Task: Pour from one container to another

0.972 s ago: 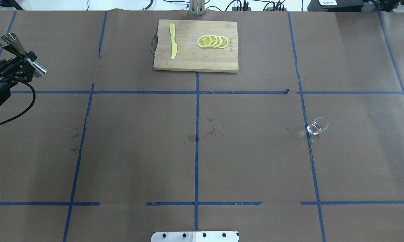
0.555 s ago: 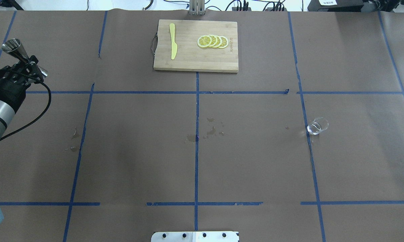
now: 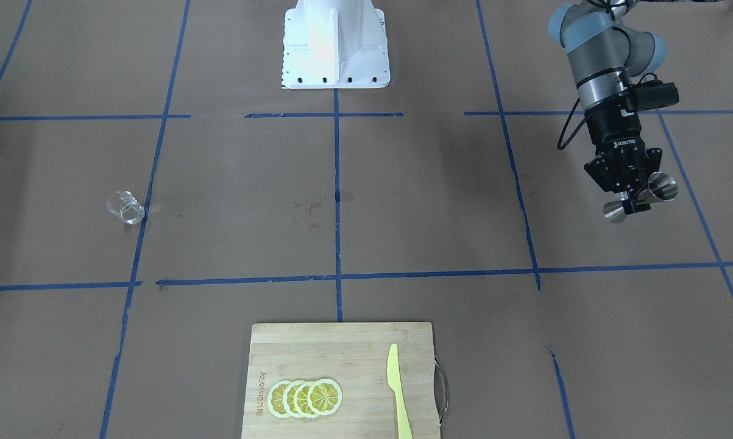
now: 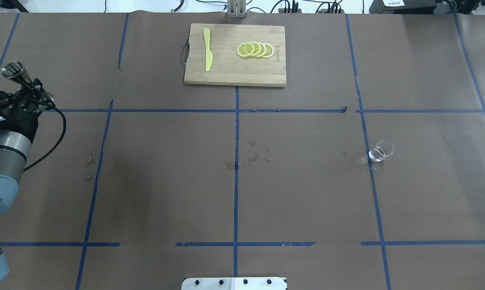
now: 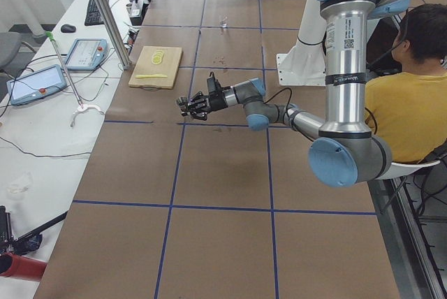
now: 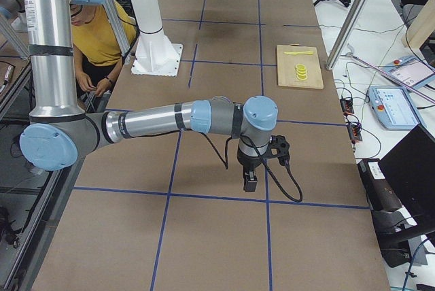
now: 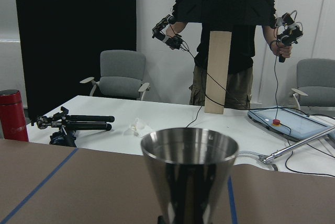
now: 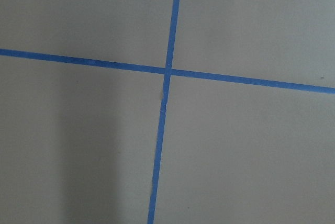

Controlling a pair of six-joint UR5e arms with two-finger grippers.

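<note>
Left gripper [image 3: 631, 196] is clenched on the jigger [image 3: 662, 186] at its waist. The jigger is held off the table [image 4: 266, 193] at the left side, wide cone up in the wrist view. Cup [image 4: 381, 151] sits on the table at right, beside a tape line [image 4: 365, 133], well apart from the jigger. Right gripper [image 6: 250, 181] points down over the right end; it is empty; cannot tell whether it is clenched or released.

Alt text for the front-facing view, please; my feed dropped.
The left gripper grips the steel jigger by its waist at the view's right. The clear glass cup sits far off at the left; a cutting board with lemon slices lies at the bottom.
</note>
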